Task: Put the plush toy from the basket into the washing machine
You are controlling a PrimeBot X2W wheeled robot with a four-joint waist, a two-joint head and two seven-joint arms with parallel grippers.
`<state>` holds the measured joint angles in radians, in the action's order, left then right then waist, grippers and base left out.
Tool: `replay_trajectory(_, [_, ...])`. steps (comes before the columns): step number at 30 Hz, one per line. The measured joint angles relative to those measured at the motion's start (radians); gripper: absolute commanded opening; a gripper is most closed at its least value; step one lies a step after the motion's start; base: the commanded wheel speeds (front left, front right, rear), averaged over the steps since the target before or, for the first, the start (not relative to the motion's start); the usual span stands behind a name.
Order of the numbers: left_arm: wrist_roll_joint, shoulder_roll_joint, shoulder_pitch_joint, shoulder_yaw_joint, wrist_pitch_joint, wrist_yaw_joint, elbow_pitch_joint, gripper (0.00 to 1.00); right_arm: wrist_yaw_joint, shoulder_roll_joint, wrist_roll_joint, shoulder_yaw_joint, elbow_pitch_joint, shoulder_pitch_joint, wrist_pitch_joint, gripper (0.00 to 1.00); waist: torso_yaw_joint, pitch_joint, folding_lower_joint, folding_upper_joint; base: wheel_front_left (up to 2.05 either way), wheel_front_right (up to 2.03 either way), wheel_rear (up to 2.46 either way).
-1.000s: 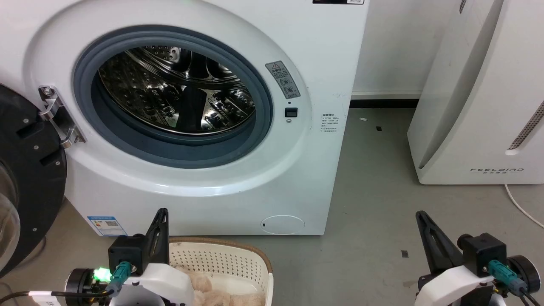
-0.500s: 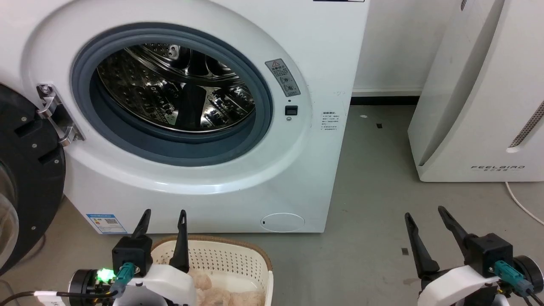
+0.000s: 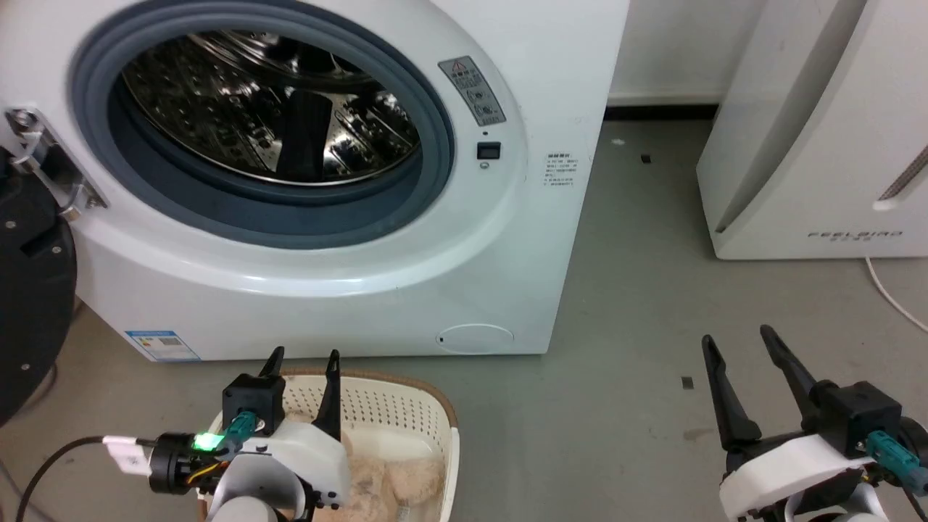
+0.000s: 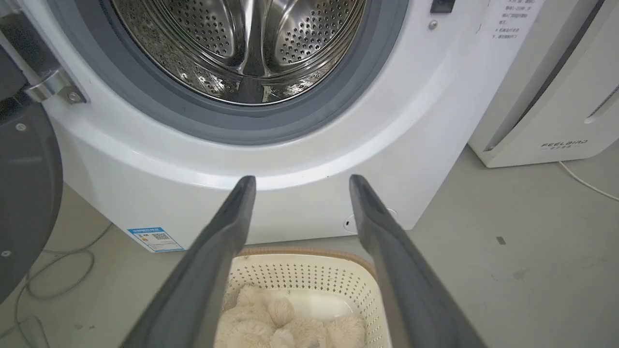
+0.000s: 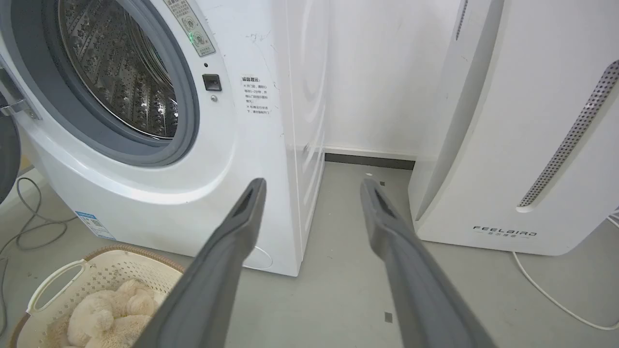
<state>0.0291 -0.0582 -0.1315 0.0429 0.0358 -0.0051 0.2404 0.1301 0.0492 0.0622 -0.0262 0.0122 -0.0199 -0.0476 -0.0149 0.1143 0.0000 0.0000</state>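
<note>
The fluffy beige plush toy (image 3: 395, 482) lies in the cream perforated basket (image 3: 406, 413) on the floor before the washing machine (image 3: 326, 290). The washer's porthole stands open onto the steel drum (image 3: 268, 109), with its dark door (image 3: 29, 290) swung out to the left. My left gripper (image 3: 304, 359) hovers open over the basket's far left part, above the toy (image 4: 290, 326) and basket (image 4: 348, 285). My right gripper (image 3: 739, 341) is open over bare floor far to the right, holding nothing. The right wrist view shows the toy (image 5: 113, 319) in the basket (image 5: 116, 270) at lower left.
A white slanted FEELBIRD appliance (image 3: 812, 145) stands at the right, with a white cable (image 3: 888, 293) trailing on the grey floor beside it. Cables (image 4: 58, 275) lie on the floor under the open door. Open floor lies between washer and appliance.
The head camera has tilted down, shifting the washer up the picture. Both grippers went from shut a second ago to open. The left gripper has come down toward the basket.
</note>
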Motion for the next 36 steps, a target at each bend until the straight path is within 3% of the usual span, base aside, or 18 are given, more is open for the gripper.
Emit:
replay_trajectory(19, [0.037, -0.05, -0.158, 0.017, -0.044, -0.014, 0.217, 1.0, 0.0, 0.0, 0.036, -0.018, 0.033, -0.071, -0.043, 1.0, -0.025, 0.213, 0.0001, 0.0, 0.0, 0.0, 0.0])
replay_trajectory(36, [0.095, -0.079, -0.299, 0.026, -0.059, 0.013, 0.391, 1.0, 0.0, 0.0, 0.048, -0.042, 0.072, -0.116, -0.078, 1.0, -0.029, 0.428, 0.0001, 0.0, 0.0, 0.0, 0.0])
